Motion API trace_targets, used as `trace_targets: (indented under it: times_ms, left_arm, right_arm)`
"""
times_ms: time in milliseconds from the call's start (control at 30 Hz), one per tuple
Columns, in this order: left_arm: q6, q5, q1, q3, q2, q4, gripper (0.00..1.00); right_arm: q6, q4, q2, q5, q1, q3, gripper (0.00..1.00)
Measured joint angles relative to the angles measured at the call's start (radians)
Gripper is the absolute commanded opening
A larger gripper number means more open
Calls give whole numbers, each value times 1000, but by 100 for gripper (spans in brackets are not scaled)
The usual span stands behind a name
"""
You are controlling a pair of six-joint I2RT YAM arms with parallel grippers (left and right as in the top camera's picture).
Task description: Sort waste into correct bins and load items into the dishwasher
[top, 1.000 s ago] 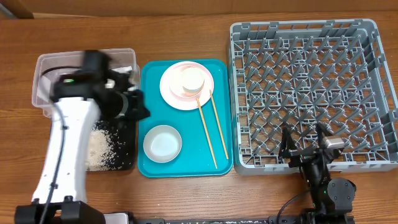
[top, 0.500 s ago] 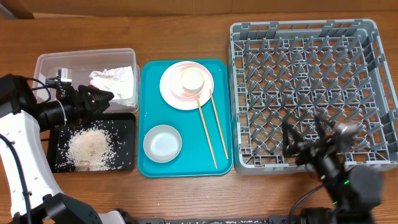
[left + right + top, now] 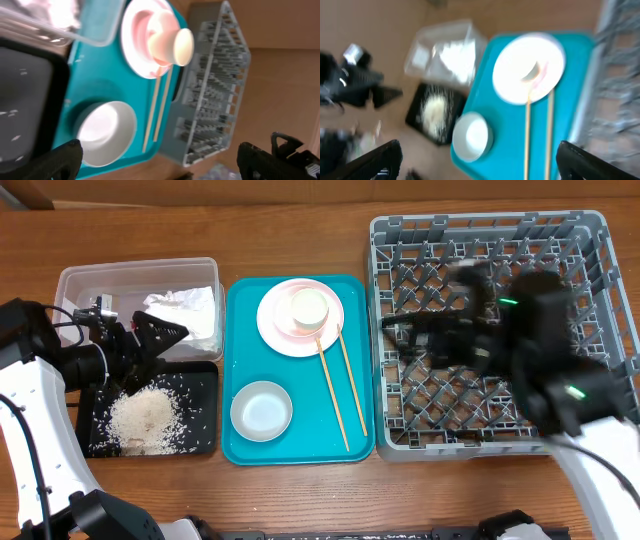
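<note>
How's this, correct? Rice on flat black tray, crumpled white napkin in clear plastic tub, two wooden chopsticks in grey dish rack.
Not quite: overhead shows the two wooden chopsticks lying on the teal plastic tray, not in the grey dish rack. Rest holds.

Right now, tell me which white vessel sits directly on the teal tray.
The bowl near the black tray, alone on the teal tray; the other, the cup, stands on the pink plate.

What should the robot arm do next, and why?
Probably the right gripper should move left to the chopsticks on the teal tray and come down open. The rice and napkin look sorted, but the grey rack holds nothing, and the chopsticks lie nearest it.
</note>
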Motion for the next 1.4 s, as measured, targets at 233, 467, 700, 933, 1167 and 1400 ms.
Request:
trace_targets:
  times_ms: [233, 467, 700, 933, 1167, 1400]
  left_arm:
    - [0, -160, 0, 0, 0, 0, 100]
    - [0, -276, 0, 0, 0, 3, 100]
    - [0, -444, 0, 0, 0, 3, 100]
    - [0, -553, 0, 0, 0, 3, 100]
    - [0, -575, 0, 0, 0, 4, 100]
    - [0, -581, 0, 0, 0, 3, 100]
  right_arm:
    - [14, -2, 220, 239, 319, 0, 100]
    - [-33, 23, 348, 426, 468, 0, 100]
    - [-53, 24, 364, 475, 472, 0, 62]
    - [-60, 101, 365, 528, 472, -31, 50]
    - [-60, 280, 366, 599, 471, -157, 48]
    - [-61, 499, 366, 636, 467, -291, 48]
